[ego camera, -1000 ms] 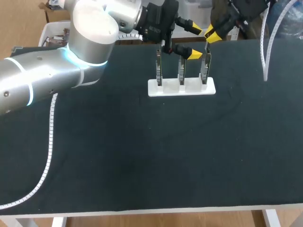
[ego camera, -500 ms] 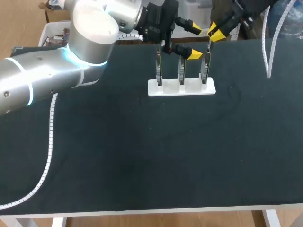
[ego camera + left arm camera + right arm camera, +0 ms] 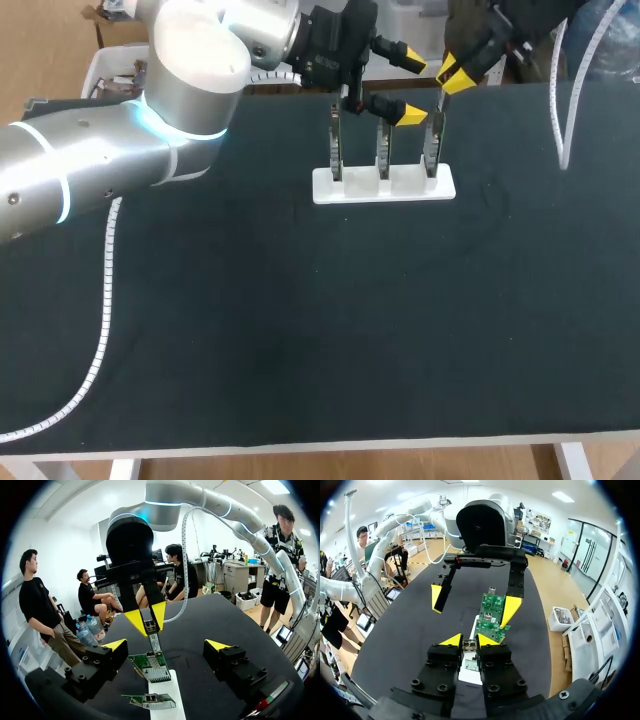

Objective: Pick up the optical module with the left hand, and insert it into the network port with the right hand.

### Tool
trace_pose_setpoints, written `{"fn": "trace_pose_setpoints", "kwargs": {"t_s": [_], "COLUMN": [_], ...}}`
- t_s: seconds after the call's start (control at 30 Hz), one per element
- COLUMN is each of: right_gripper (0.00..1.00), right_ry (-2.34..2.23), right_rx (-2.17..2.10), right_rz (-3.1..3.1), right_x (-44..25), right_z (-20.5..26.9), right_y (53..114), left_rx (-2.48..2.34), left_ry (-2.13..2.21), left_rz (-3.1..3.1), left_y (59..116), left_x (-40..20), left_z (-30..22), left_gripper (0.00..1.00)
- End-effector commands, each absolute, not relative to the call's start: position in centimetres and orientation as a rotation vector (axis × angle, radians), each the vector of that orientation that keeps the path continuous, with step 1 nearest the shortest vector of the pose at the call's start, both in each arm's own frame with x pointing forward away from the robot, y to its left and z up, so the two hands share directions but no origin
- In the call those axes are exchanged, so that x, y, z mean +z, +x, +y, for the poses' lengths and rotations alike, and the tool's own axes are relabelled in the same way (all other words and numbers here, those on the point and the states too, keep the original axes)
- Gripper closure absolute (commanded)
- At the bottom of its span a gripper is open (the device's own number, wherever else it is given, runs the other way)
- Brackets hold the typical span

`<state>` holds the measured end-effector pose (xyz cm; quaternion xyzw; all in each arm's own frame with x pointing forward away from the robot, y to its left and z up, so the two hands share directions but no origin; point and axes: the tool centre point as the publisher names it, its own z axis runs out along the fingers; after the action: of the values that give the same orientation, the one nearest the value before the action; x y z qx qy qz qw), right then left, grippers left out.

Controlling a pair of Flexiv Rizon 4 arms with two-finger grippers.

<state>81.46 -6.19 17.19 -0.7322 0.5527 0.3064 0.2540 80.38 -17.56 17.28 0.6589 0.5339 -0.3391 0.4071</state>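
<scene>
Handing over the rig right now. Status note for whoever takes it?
Left gripper: fingers open, empty, above the tops of the boards.
Right gripper: shut on the module, holding it at the top edge of the right-end board.
Three boards stand upright in the white holder near the table's far edge.
Done: the module is picked up and in the right fingers, over its board.
Left: whether it is plugged in cannot be seen. Check the seating, push home if needed, then open the right fingers and back off.

Matt blk cloth table, glossy white plastic stand, metal optical module.
</scene>
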Motion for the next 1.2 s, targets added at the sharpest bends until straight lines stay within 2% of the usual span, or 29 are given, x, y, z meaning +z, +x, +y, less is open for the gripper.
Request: {"fn": "trace_pose_setpoints", "kwargs": {"t_s": [0.03, 1.2], "right_gripper": [1.00, 1.00], "right_ry": [-2.010, -2.020], "right_rx": [0.866, 0.878], "right_rz": [1.497, 1.482], "right_x": [17.3, 16.8], "right_z": [-6.3, -5.7], "right_y": [82.2, 83.7], "left_rx": [-0.853, -0.853], "left_ry": [1.664, 1.664], "left_rz": [1.350, 1.350], "left_y": [80.4, 80.4], "left_x": [17.4, 17.4], "left_z": [-17.6, -17.6], "left_gripper": [0.00, 0.00]}}
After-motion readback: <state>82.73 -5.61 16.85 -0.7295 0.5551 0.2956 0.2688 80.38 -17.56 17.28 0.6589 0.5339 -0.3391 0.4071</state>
